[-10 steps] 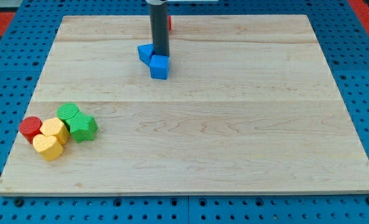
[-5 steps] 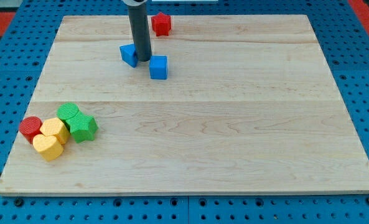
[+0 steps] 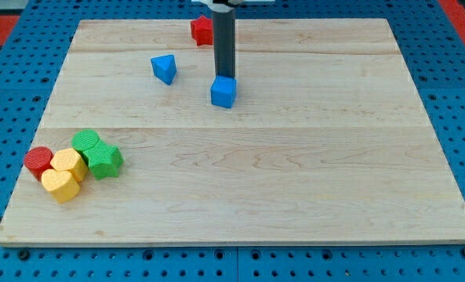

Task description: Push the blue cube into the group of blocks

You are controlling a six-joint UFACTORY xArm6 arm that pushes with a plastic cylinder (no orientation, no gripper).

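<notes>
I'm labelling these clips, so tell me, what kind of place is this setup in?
Probably a robotics lab bench: a wooden board lies on a blue perforated mounting plate, with small coloured blocks and my tip just behind the blue cube.

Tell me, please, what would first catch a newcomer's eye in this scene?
Probably my tip, touching the top edge of the blue cube near the board's upper middle. Next, the tight cluster at lower left: red cylinder, two yellow blocks, two green blocks.
</notes>
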